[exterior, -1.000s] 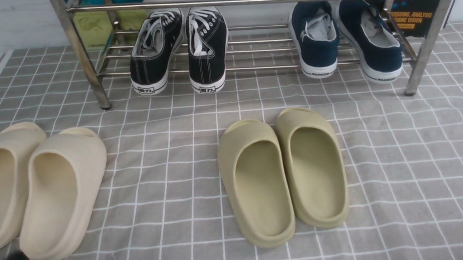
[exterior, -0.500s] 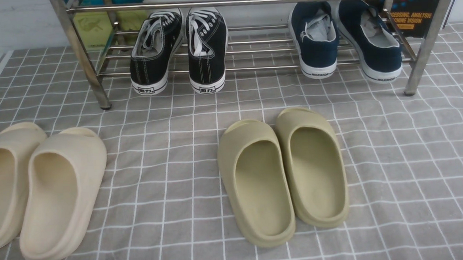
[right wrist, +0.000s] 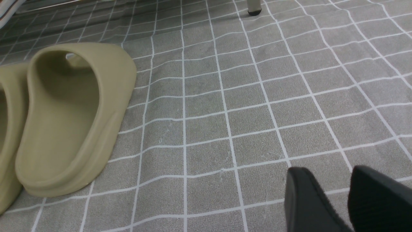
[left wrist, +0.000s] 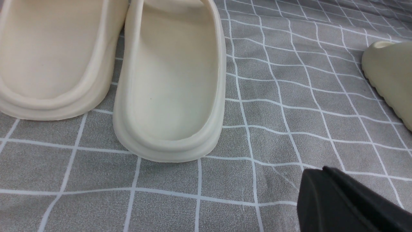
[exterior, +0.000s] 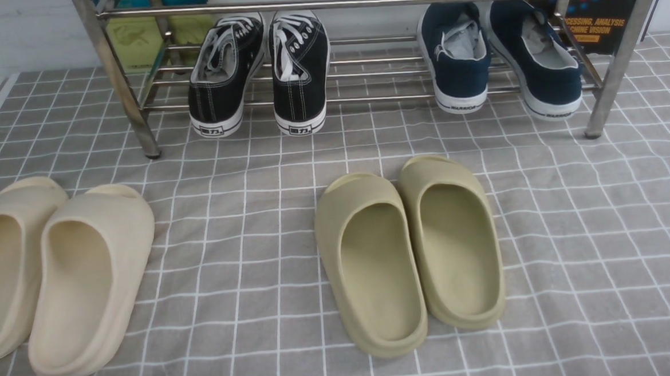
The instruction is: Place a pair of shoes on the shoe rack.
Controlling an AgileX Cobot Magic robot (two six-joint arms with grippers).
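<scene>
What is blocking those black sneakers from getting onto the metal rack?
Nothing visible: the black sneakers already sit on the shoe rack lower bars, heels out over the front bar. The beige slides and olive slides lie on the cloth nearer the robot.

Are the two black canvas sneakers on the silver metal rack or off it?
On: black canvas sneakers rest on silver metal rack bars.

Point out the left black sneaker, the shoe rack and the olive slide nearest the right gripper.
left black sneaker (exterior: 218, 96): front view, on its black canvas heel.
shoe rack (exterior: 117, 85): front view, on its left front leg.
olive slide (right wrist: 64, 129): right wrist view, on its footbed.
</scene>
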